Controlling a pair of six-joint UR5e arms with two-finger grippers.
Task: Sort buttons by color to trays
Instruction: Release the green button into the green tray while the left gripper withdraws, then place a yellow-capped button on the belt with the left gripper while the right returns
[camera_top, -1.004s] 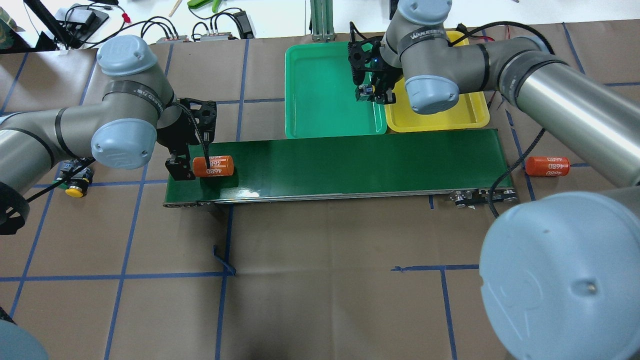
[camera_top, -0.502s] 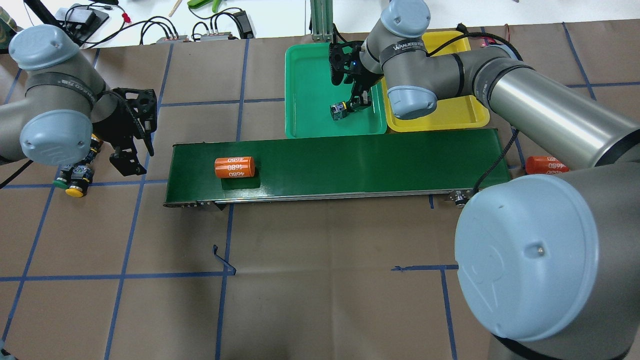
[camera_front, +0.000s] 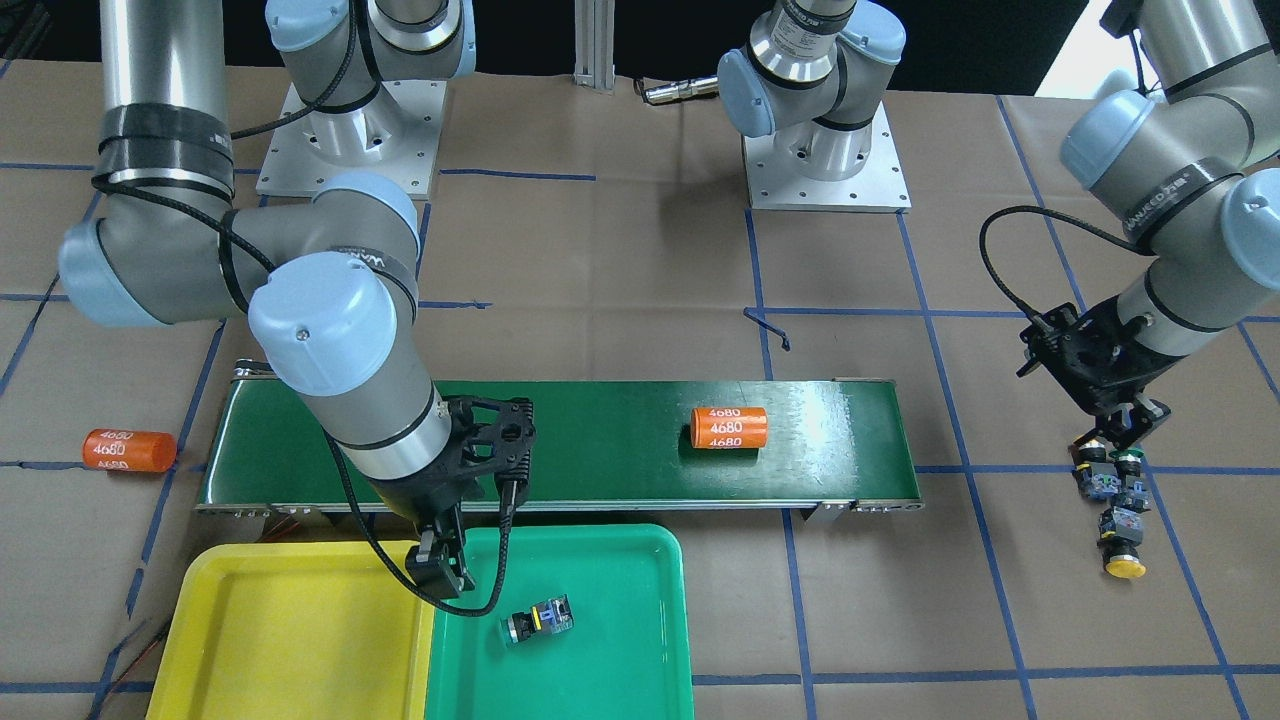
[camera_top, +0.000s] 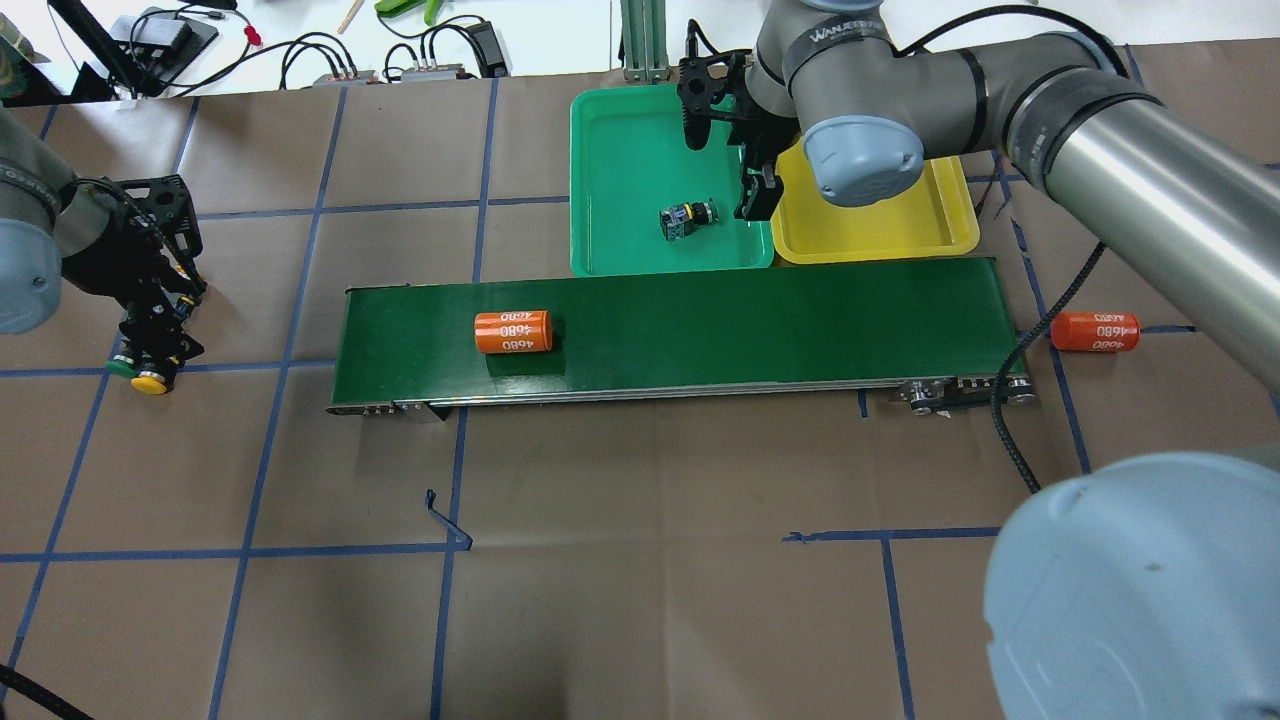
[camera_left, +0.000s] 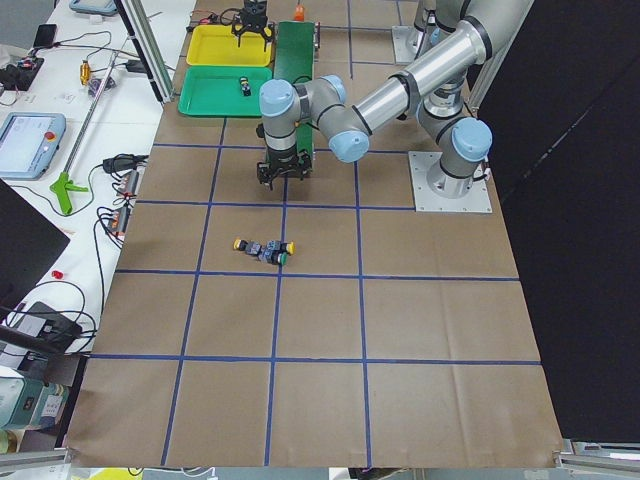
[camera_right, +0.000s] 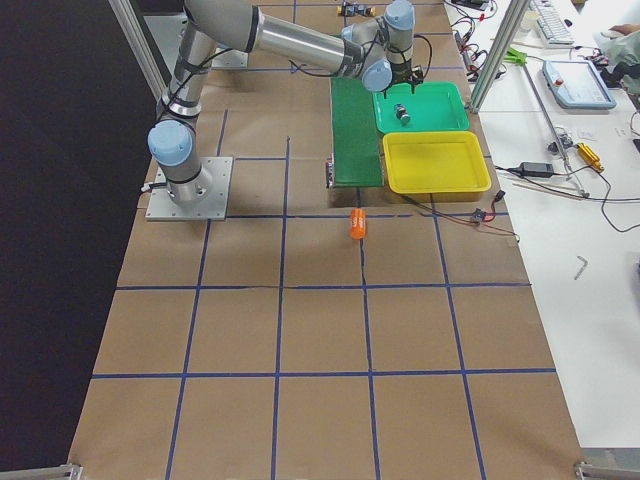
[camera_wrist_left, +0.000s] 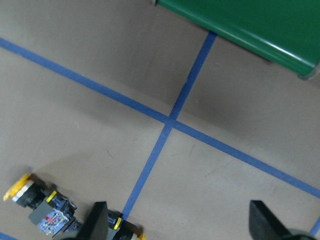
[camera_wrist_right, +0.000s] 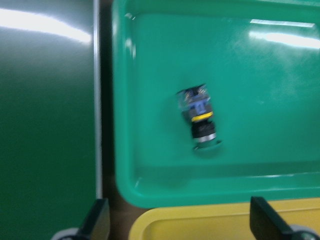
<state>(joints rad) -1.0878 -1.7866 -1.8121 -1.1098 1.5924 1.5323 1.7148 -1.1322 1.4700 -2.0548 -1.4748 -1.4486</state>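
One button (camera_top: 687, 218) lies on its side in the green tray (camera_top: 620, 150), also in the right wrist view (camera_wrist_right: 199, 117) and the front view (camera_front: 538, 622). My right gripper (camera_top: 750, 195) hangs open and empty just right of it, over the edge between the green tray and the yellow tray (camera_top: 880, 225), which holds nothing. A cluster of three buttons (camera_top: 150, 372) with yellow and green caps lies on the paper left of the belt. My left gripper (camera_top: 155, 335) is open right above that cluster (camera_front: 1110, 500). One button (camera_wrist_left: 45, 215) shows beside its left finger.
A dark-green conveyor belt (camera_top: 750, 320) runs across the table in front of the trays, carrying an orange 4680 cylinder (camera_top: 513, 332) near its left end. A second orange cylinder (camera_top: 1095, 332) lies on the paper past the belt's right end. Cables lie along the far table edge.
The right gripper carried the button over the green tray, let it go and rose. The left arm swung left off the belt to the button cluster. The cylinder rode right.
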